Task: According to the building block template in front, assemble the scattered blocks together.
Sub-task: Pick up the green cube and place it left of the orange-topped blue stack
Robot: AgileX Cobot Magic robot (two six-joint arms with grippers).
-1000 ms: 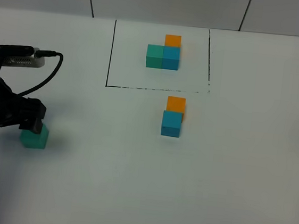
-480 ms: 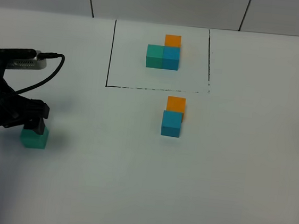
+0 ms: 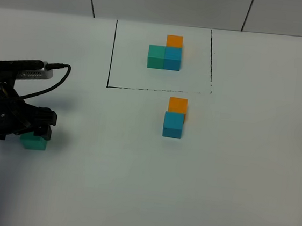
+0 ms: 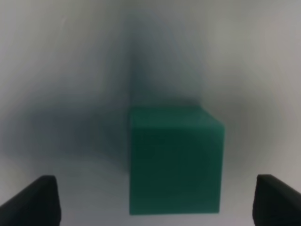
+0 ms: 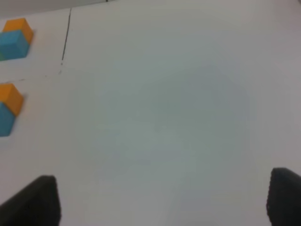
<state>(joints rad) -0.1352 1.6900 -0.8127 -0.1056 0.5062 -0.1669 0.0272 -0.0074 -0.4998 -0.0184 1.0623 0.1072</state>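
Left wrist view showed the left gripper (image 4: 153, 200) spread wide, straddling the teal-green block (image 4: 175, 160) far from the joined orange block (image 3: 178, 104) and blue block (image 3: 173, 125), presumably to grasp it; right gripper (image 5: 162, 200) gaped empty.

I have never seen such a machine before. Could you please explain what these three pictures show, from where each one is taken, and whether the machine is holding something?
This is a robot with two arms, each ending in a two-fingered gripper. One picture comes from a camera mounted high above a white table. The other two come from small cameras on the wrists, looking past the dark fingertips.

On the table a drawn black rectangle frames the template: teal-green, blue and orange cubes joined in an L. In front of it an orange cube and a blue cube sit together. Far to the left lies a teal-green cube.

The left gripper is over that cube; its wrist view shows the cube between open fingers, not gripped. The right gripper is open over bare table. Nothing is held.
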